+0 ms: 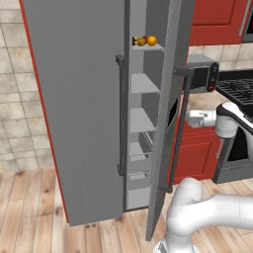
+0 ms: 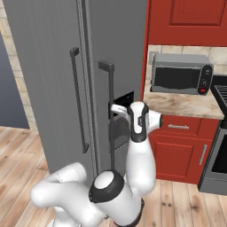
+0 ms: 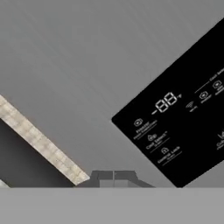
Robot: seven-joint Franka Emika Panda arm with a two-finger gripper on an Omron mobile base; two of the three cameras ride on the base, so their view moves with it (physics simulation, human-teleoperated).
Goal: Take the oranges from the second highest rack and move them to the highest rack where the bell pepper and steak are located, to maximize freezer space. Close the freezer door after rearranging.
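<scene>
Shut claw (image 3: 113, 176) against dispenser door (image 3: 87, 65)

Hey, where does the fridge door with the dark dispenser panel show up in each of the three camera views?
Left base view: the dispenser door is centre-right, seen nearly edge-on, just right of the shelves.
Right base view: the door is at centre, seen face-on.
Hand view: its grey face is close up, with the black control panel at right.
Shared landmark: the microwave, right of the door in both base views.

Oranges (image 1: 147, 40) on highest rack (image 1: 148, 47), behind freezer door (image 1: 79, 108).
</scene>
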